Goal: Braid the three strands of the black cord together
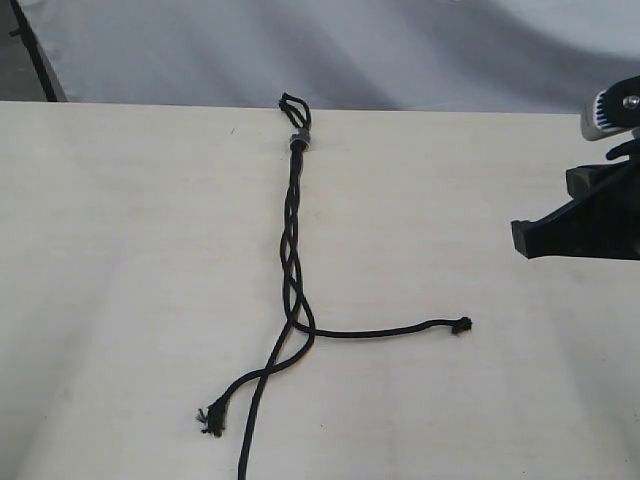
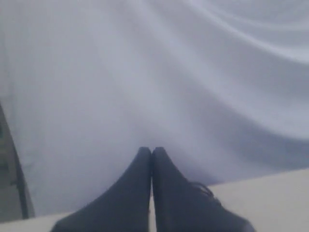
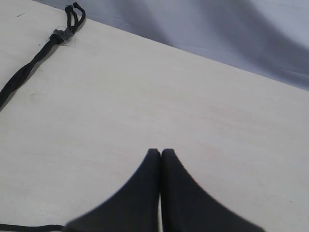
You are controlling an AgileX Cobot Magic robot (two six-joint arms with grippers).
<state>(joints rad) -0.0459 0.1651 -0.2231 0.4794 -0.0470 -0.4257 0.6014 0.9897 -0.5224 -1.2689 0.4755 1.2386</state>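
The black cord (image 1: 292, 230) lies along the middle of the table, its small loop (image 1: 293, 103) and grey band (image 1: 299, 138) at the far end. Below the band it is twisted together down to about (image 1: 296, 300). There the three strands part. One runs right to a knot (image 1: 461, 325), one ends lower left in a frayed knot (image 1: 212, 420), and one leaves the near edge (image 1: 243, 465). My right gripper (image 1: 520, 238) hovers at the right, shut and empty (image 3: 161, 152), away from the cord's loop (image 3: 75, 12). My left gripper (image 2: 151, 151) is shut on nothing and is absent from the exterior view.
The pale table (image 1: 120, 250) ends at a far edge against a white cloth backdrop (image 1: 380, 50). A dark pole (image 1: 38, 55) stands at the back left. In the left wrist view a thin blurred dark line (image 2: 203, 187) shows beside one finger.
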